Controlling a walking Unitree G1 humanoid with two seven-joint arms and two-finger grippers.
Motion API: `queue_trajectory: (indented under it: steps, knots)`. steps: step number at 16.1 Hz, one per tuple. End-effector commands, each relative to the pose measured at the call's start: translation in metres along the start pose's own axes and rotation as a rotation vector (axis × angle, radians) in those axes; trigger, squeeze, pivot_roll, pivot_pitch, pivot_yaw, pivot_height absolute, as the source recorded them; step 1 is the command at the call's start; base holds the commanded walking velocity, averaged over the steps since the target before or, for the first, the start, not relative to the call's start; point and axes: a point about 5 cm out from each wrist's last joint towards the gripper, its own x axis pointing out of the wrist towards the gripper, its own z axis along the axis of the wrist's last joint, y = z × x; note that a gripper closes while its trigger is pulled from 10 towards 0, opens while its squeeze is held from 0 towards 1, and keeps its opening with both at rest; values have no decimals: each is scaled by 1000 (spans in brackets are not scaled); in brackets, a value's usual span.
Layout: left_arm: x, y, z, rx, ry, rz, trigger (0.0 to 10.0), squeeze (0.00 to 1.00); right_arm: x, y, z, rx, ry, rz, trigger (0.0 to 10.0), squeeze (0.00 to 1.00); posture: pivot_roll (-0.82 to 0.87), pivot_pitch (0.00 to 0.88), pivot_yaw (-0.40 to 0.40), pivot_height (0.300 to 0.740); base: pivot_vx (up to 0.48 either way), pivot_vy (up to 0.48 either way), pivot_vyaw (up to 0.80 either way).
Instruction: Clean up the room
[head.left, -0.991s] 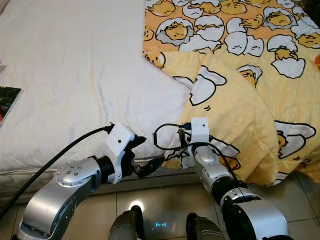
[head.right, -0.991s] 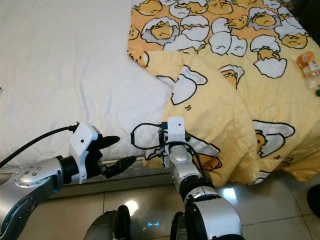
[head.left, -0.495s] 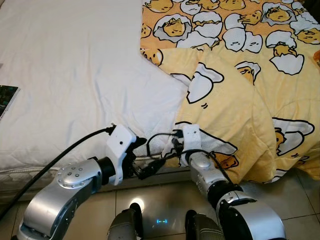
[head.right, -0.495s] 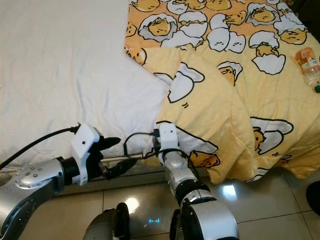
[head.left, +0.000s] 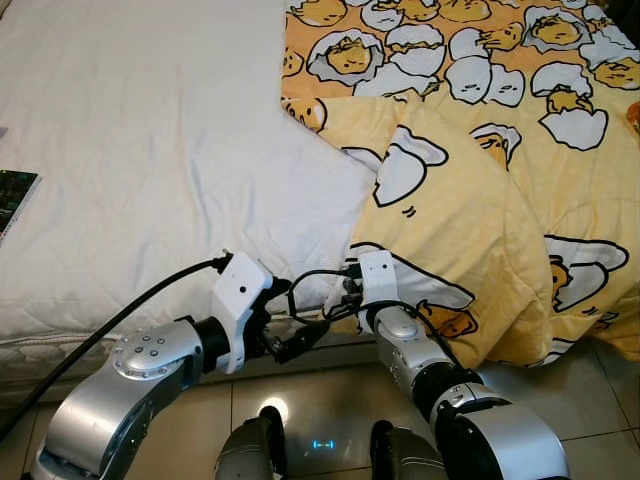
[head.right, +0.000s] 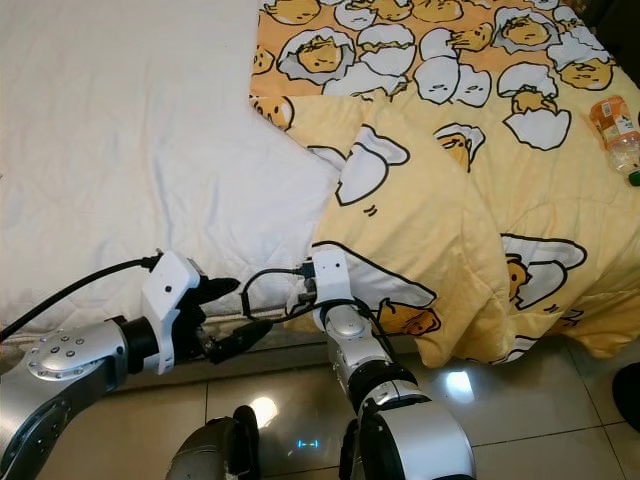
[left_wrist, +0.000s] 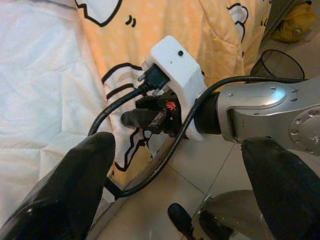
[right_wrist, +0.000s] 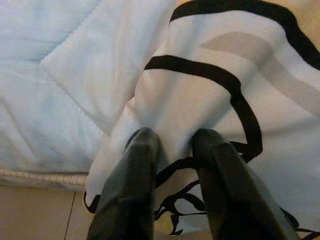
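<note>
The yellow blanket (head.left: 470, 190), printed with cartoon eggs, lay spread over the right part of the bed (head.left: 150, 150), its long axis running from the near edge of the mattress away toward the far end. Its left border ran up the middle of the bed, and one folded flap pointed down toward the near corner, where the cloth hung over the mattress edge toward the floor (head.left: 320, 400).

The right gripper (right_wrist: 172, 150) was at that near corner. Its two black fingers (right_wrist: 137, 165) were clenched on a fold of the blanket's white-and-black printed hem (the cloth bulged up between them). The left gripper (head.left: 290, 320) hovered just beside it at the mattress edge, its fingers (left_wrist: 70, 180) spread wide apart and grasping nothing, pointed at the right wrist.

The rest of the bed was a white quilted sheet, bare except for a dark book or magazine (head.left: 15, 195) near its left edge. A plastic bottle (head.right: 615, 125) with an orange label lay on the blanket at the far right. The floor was pale glossy tile, with a lamp's reflection in front of the robot's feet. In the left wrist view a dark mesh bin (left_wrist: 277, 65) stood on the floor beyond the bed.
</note>
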Motion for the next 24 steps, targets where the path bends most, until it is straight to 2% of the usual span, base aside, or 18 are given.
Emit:
queue_trajectory:
  steps: [1, 11, 13, 14, 16, 19, 24]
  knots:
    - [-2, -3, -2, 12, 9, -1, 10000, 0, -1, 6, -5, 3, 29, 26, 0, 0, 118, 246, 29, 740, 0, 0, 0]
    - [3, -7, -5, 23, 22, -29, 10000, 0, -3, 7, -12, 25, 37, 46, 0, 0, 97, 248, 41, 740, 0, 0, 0]
    - [5, -4, -6, 69, 0, 10, 10000, 0, -4, 8, -15, 25, 38, 50, 0, 0, 82, 243, 45, 740, 0, 0, 0]
    - [8, 0, -8, 83, -4, 66, 10000, 0, -5, 7, -17, 24, 38, 48, 0, 0, 78, 242, 48, 740, 0, 0, 0]
    - [10, 7, -14, 99, 27, 141, 10000, 0, -6, 4, -20, 17, 41, 36, 0, 0, 72, 242, 50, 740, 0, 0, 0]
    - [15, 13, -10, 38, -51, 208, 10000, 0, -6, 2, -22, 8, 35, 41, 0, 0, 67, 238, 47, 740, 0, 0, 0]
    - [19, 16, -12, 23, -73, 250, 10000, 0, -6, 4, -20, 5, 29, 48, 0, 0, 62, 236, 43, 740, -234, 0, 0]
